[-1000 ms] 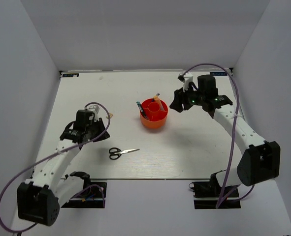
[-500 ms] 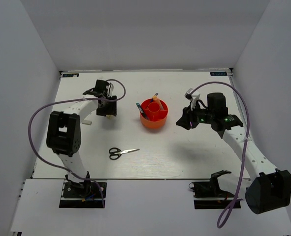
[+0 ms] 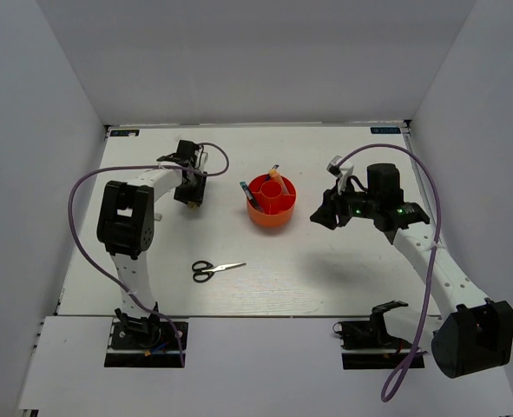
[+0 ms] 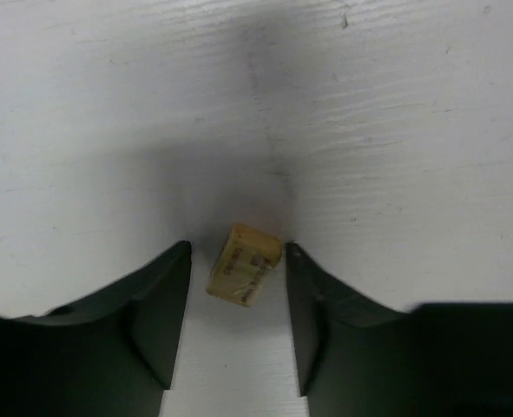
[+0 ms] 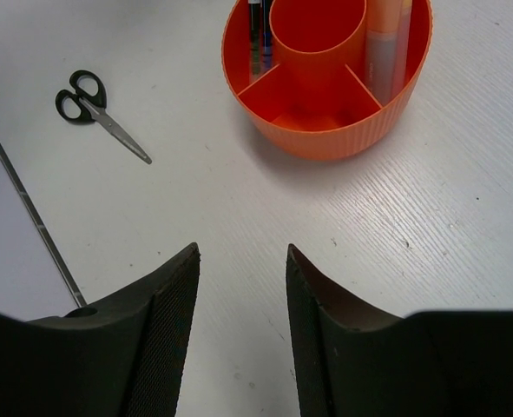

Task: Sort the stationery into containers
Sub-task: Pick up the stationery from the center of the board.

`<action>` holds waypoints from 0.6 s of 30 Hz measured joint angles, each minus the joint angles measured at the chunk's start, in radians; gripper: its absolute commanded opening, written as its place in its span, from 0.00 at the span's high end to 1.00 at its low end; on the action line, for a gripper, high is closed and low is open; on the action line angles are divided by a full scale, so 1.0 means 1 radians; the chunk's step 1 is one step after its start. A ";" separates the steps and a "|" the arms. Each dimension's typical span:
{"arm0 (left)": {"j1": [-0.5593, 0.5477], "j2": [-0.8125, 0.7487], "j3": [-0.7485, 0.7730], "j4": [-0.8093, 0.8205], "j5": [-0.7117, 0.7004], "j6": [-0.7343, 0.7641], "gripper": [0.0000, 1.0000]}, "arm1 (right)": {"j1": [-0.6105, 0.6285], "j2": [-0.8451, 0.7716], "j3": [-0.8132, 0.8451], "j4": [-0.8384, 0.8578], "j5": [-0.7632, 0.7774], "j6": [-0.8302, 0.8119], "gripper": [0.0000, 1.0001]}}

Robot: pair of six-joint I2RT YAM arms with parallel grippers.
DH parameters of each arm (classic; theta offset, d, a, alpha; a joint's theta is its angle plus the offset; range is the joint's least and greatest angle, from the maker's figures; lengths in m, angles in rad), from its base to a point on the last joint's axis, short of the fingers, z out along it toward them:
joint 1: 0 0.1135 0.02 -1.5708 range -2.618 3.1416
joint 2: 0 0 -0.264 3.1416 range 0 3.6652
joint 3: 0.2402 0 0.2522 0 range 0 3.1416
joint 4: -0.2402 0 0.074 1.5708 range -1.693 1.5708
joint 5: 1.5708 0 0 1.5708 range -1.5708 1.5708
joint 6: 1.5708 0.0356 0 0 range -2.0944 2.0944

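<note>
The little tan eraser (image 4: 245, 265) lies on the white table (image 3: 325, 278), turned a bit crooked, a short way to the left of the orange cup (image 3: 272, 202). The left gripper (image 4: 237, 252) stands right over it with its jaws apart, and its dark fingers (image 4: 152, 304) sit one on each side. The eraser is not pinched. There is a gap on one side, and on the other side a corner sits so near the finger that it is hard to tell if they touch. Since the eraser is crooked, the fingers may press on its corners and not its flat sides when they close. Then it could spin, pop out or slide away. If the gripper sits too high, the fingers may catch only the top edge, and the eraser could fall on the way to the cup. The cup has a round middle hole and parts around it. Two dark pens (image 5: 258, 35) stand in one part and a peach highlighter (image 5: 386, 35) in another. The eraser is tiny, so a drop from too high could bounce it off the rim. The right gripper (image 5: 241, 261) hangs near the cup, jaws apart and holding nothing. If both arms go to the cup at once, they could bump. The black scissors (image 3: 217, 269) lie on the table near the front, not yet put away.
</note>
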 measured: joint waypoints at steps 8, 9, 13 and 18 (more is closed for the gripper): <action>-0.007 -0.004 -0.001 -0.003 0.003 0.008 0.85 | -0.009 0.000 0.000 0.000 0.000 0.001 0.46; -0.007 -0.008 -0.003 -0.008 0.006 0.003 0.89 | -0.011 0.000 0.000 0.000 0.000 0.004 0.26; -0.036 -0.070 -0.024 -0.025 0.026 -0.035 0.94 | -0.016 0.000 -0.001 0.007 0.005 -0.001 0.49; -0.183 -0.288 -0.069 0.006 0.061 -0.098 0.96 | -0.020 0.000 -0.006 0.016 0.031 0.002 1.00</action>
